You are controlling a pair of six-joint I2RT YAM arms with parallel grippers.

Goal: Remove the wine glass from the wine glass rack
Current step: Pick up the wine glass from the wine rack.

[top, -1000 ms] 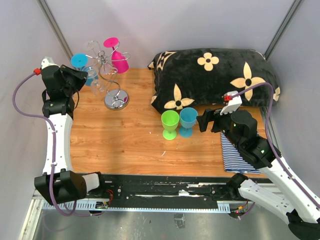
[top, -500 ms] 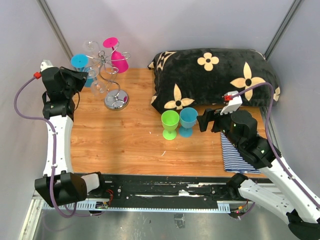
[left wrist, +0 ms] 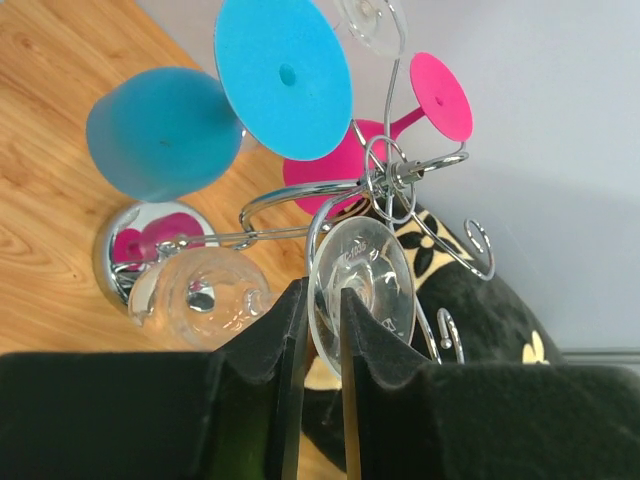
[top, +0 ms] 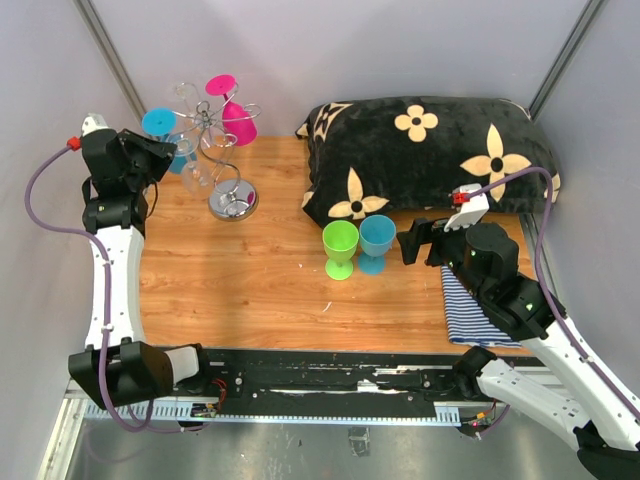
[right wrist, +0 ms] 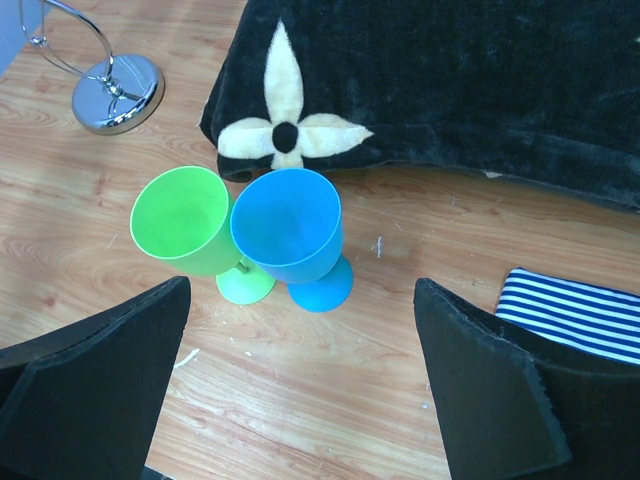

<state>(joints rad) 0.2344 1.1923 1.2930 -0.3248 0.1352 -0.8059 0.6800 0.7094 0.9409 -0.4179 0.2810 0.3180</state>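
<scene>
The wine glass rack (top: 233,200) stands at the table's back left, a silver wire stand on a round chrome base, also seen in the left wrist view (left wrist: 390,180). A clear wine glass (left wrist: 365,290) hangs upside down from it, its bowl (left wrist: 200,295) pointing down. My left gripper (top: 172,155) (left wrist: 320,305) is slightly open around the rim of that glass's round foot. A blue glass (top: 158,122) and a pink glass (top: 238,120) hang on other arms. My right gripper (top: 410,243) (right wrist: 298,295) stands open and holds nothing, above the table just right of the standing glasses.
A green glass (top: 340,245) and a blue glass (top: 377,240) stand upright side by side mid-table. A black flowered pillow (top: 430,150) lies at the back right. A striped cloth (top: 470,310) lies under the right arm. Grey walls close in on both sides.
The left wrist has shifted slightly at the rack, its fingers around the clear glass's foot, not yet gripping it. The right arm has barely moved.
</scene>
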